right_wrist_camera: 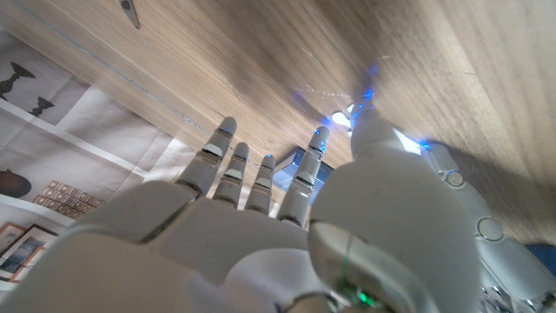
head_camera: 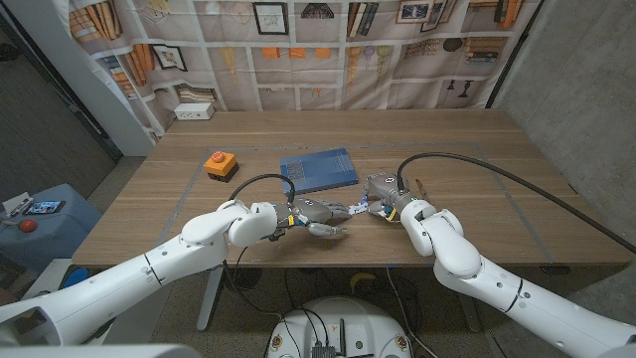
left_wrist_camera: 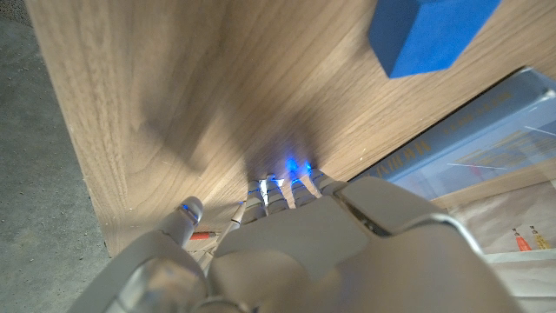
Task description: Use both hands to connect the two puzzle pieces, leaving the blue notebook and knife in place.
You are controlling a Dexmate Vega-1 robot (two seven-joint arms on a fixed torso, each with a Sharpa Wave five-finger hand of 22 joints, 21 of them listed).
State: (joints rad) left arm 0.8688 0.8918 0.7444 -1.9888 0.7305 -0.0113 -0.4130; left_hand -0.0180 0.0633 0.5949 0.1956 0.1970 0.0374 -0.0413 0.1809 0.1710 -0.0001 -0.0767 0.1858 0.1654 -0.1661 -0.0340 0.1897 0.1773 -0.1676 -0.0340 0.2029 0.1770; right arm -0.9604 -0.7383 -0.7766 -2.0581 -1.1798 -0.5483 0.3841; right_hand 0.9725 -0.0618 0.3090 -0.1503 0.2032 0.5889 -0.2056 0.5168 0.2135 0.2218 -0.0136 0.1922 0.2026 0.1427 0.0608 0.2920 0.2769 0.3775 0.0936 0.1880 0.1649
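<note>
Left hand (head_camera: 316, 212): from the head view we saw it near the bench's (head_camera: 139, 214) front edge, about midway along it, fingers (head_camera: 333, 230) reaching toward the right hand; whether they clamped anything, we could not tell.
Right hand (head_camera: 386, 193): just beside the left hand, with small blue bits at the meeting point; we could not tell its fingers' state.
Puzzle pieces: we could not make them out clearly between the hands.
Blue notebook (head_camera: 318, 169): flat on the bench, behind the hands, toward the middle.
Knife (right_wrist_camera: 130, 10): in the right wrist view we saw a small dark blade on the bench.
Left wrist view: a blue block (left_wrist_camera: 432, 33) lay on the bench.
Orange button box (head_camera: 220, 164): beside the notebook, toward the bench's left edge.
Writing: none that we could read.
</note>
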